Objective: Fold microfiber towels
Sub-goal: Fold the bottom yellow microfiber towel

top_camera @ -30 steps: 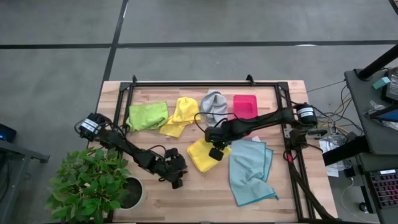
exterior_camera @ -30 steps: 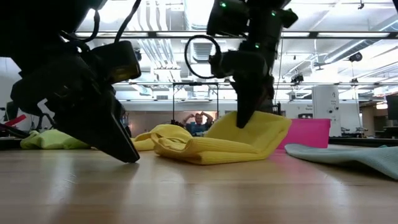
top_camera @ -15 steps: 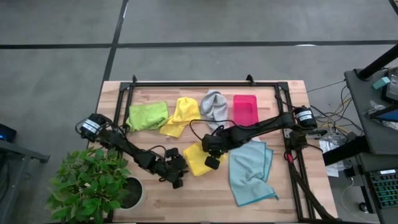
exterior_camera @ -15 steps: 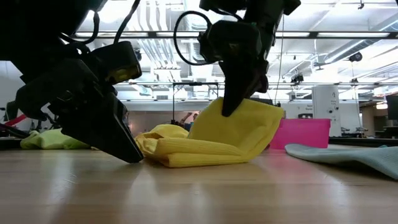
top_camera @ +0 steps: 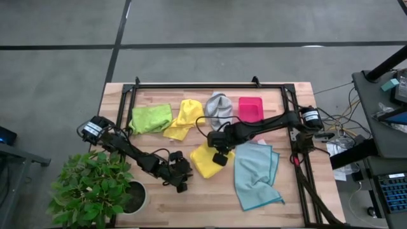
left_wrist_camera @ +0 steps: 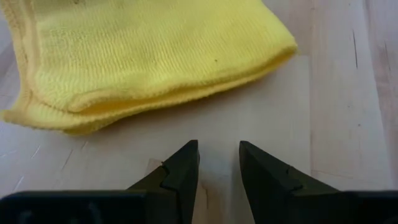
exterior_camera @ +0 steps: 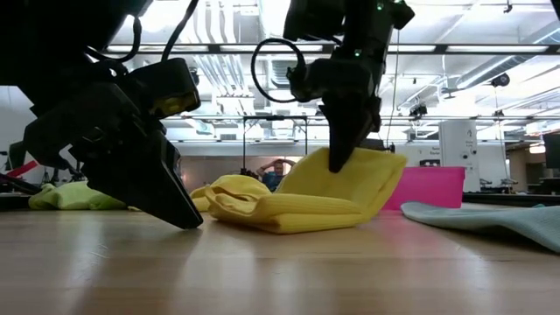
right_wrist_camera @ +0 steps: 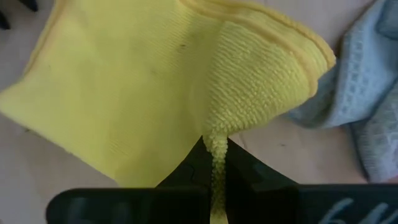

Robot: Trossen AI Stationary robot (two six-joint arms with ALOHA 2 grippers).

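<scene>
A yellow microfiber towel (top_camera: 200, 163), folded in layers, lies mid-table; in the low view its right part (exterior_camera: 367, 179) is raised. My right gripper (top_camera: 219, 159) is shut on that raised part. My left gripper (top_camera: 180, 186) stands open on the towel's near left, tips low at the tabletop (left_wrist_camera: 219, 165), a short way from the towel's folded edge (left_wrist_camera: 149, 102), nothing between the fingers. A light blue towel (top_camera: 254, 173) lies spread to the right. At the far edge rest a lime green towel (top_camera: 151, 117), a second yellow one (top_camera: 183, 119) and a grey one (top_camera: 219, 107). My right gripper pinches a bunched pucker of the yellow towel's upper layer (right_wrist_camera: 216, 142) between its two fingers. The fingers come from above, slanting down (exterior_camera: 341, 153). The pinched part is lifted and slopes up to the fingers, while the towel's lower layers (exterior_camera: 280, 219) stay on the table.
A pink-red tray (top_camera: 250, 108) stands at the far edge beside the grey towel. A black frame (top_camera: 210, 84) runs along the table's far side. A potted plant (top_camera: 95, 187) sits off the near left corner. Bare wood lies along the near edge (top_camera: 203, 203).
My right gripper, still shut on the yellow towel, swung toward the left arm and the near edge, pulling the raised layer steeper, then came back toward the right. The towel's lower layers stayed on the table.
</scene>
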